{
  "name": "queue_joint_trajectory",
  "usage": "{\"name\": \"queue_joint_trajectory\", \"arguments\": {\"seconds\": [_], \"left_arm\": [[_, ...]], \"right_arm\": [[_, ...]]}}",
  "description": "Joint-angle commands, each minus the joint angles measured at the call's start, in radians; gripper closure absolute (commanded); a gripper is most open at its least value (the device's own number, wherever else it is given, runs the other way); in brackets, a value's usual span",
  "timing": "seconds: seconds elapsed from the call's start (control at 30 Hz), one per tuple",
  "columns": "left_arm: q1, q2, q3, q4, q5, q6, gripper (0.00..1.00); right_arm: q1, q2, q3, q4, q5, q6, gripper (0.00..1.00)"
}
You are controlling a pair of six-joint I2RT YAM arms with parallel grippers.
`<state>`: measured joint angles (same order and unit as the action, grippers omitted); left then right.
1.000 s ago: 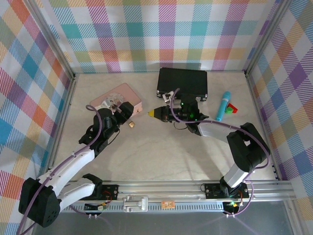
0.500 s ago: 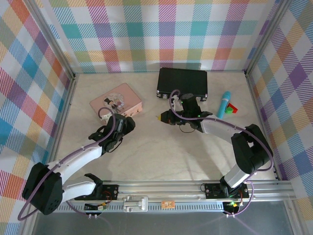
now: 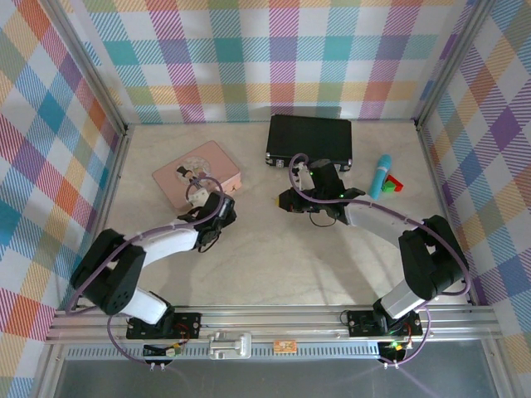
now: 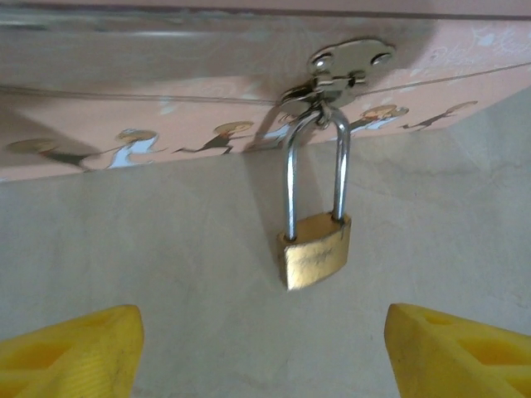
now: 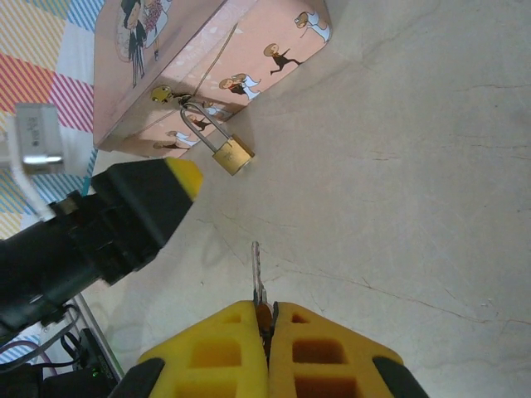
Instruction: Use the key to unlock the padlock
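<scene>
My right fingers pinch the key, blade forward. The padlock hangs from the pink tin's clasp, resting on the worktop between my spread left fingers. I should clamp its body squarely before aligning blade with keyhole.

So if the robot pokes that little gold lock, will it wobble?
Probably: the padlock is hooked by its thin shackle to the pink tin's clasp, so it should swing sideways but not slide far. Its smooth metal looks slippery.
</scene>
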<state>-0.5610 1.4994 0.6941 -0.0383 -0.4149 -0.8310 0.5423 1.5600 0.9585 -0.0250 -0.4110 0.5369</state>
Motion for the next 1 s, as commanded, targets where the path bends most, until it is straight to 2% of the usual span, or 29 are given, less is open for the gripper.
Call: {"name": "queue_joint_trajectory", "arguments": {"seconds": [0.0,0.07,0.2,0.33,0.47,0.57,0.7,0.87,0.97], "left_arm": [[-0.007,0.091,0.030,0.196,-0.034,0.053,0.27],[-0.005,0.154,0.050,0.257,-0.041,0.070,0.31],[-0.001,0.260,0.091,0.314,-0.059,0.079,0.45],[0.002,0.295,0.069,0.396,-0.066,0.079,0.45],[0.016,0.326,0.083,0.399,-0.071,0.085,0.44],[0.033,0.353,0.094,0.400,-0.053,0.087,0.48],[0.052,0.374,0.107,0.375,-0.037,0.090,0.56],[0.068,0.379,0.120,0.357,0.012,0.105,0.74],[0.073,0.369,0.123,0.365,0.067,0.110,0.76]], "right_arm": [[-0.004,-0.030,-0.001,-0.014,-0.004,-0.021,1.00],[-0.004,-0.028,-0.004,-0.011,-0.006,-0.015,1.00],[-0.004,-0.025,-0.005,-0.018,-0.011,-0.004,1.00],[-0.004,-0.029,-0.021,0.008,-0.024,0.014,1.00],[-0.004,-0.015,-0.023,0.022,-0.032,0.023,1.00],[-0.003,0.005,-0.011,0.022,-0.044,0.024,1.00],[-0.004,0.012,-0.004,0.025,-0.043,0.023,1.00],[-0.003,0.026,0.005,0.028,-0.046,0.022,1.00],[-0.004,0.047,0.014,0.032,-0.054,0.028,1.00]]}}
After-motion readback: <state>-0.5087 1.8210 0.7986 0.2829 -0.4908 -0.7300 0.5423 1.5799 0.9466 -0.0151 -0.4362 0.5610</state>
